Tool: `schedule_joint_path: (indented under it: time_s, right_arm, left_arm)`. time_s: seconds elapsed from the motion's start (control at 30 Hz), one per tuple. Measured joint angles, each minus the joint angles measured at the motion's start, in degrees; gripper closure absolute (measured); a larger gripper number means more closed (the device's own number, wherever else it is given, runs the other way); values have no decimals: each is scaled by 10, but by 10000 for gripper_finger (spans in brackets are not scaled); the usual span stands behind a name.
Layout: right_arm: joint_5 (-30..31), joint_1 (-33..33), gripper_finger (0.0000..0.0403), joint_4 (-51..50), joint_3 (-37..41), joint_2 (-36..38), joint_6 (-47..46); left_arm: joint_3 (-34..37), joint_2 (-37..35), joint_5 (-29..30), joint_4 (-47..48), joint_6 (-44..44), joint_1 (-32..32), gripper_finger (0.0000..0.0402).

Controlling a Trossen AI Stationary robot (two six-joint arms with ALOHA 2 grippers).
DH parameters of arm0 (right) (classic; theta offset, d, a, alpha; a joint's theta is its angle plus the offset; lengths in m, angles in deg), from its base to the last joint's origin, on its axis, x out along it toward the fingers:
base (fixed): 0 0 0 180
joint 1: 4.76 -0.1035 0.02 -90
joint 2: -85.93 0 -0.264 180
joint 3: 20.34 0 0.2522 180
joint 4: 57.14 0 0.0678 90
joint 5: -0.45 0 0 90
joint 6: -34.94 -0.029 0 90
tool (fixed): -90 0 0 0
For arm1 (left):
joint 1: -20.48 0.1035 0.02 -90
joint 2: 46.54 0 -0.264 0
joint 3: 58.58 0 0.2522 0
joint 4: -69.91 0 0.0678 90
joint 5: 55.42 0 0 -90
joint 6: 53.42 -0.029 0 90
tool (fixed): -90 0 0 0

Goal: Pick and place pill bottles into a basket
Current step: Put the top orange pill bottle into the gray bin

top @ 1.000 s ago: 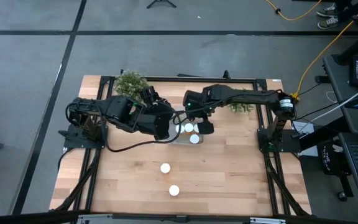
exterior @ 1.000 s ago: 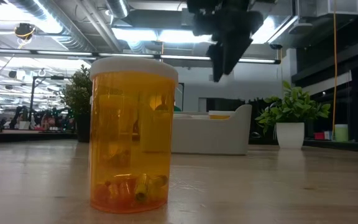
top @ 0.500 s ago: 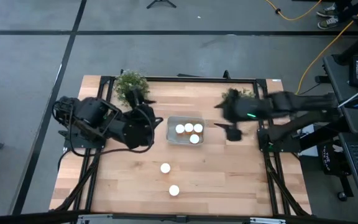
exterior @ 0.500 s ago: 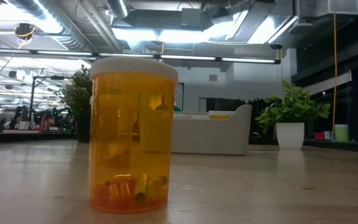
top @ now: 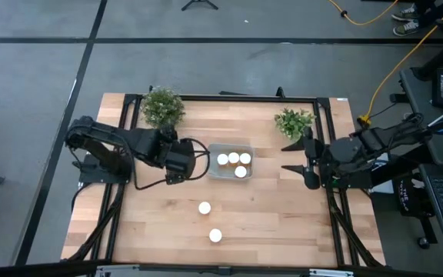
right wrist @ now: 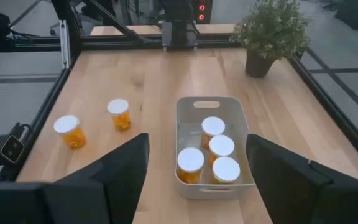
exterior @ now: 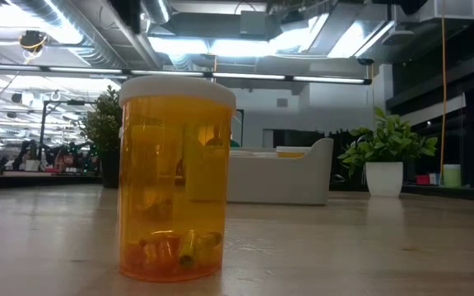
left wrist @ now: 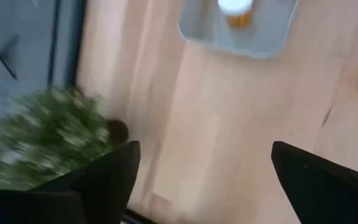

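Four pill bottles [top: 234, 163] stand in the basket [top: 214, 151]; two more [top: 204, 208] stand upright on the table [top: 268, 223], well apart from it. Both the left end effector [top: 184, 165] and right end effector [top: 302, 163] are open and empty. Take one remaining bottle by descending vertically, fingers straddling the cap, and close squarely to avoid tipping it.

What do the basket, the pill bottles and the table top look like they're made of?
Basket: pale, slightly see-through plastic, probably; smooth moulded rounded corners.
Pill bottles: glossy amber clear plastic, contents visible inside, with matte white caps.
Table: light wood planks, grain and seams showing.
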Motion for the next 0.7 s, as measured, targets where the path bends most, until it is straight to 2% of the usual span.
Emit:
schedule_joint_path:
  time_s: [0.13, 0.23, 0.43, 0.7]
  right_arm:
    - [15, 0, 135, 26, 0, 0, 30]
    - [16, 0, 135, 40, 0, 0, 47]
    - [16, 0, 135, 42, 0, 0, 57]
    - [15, 0, 135, 42, 0, 0, 76]
  left_arm:
    - [49, 2, -52, -64, 15, -14, 30]
    - [69, 2, -65, -124, 19, -30, 22]
    - [75, 32, -71, -190, 57, -60, 9]
    - [75, 98, -147, -262, 100, -97, 6]
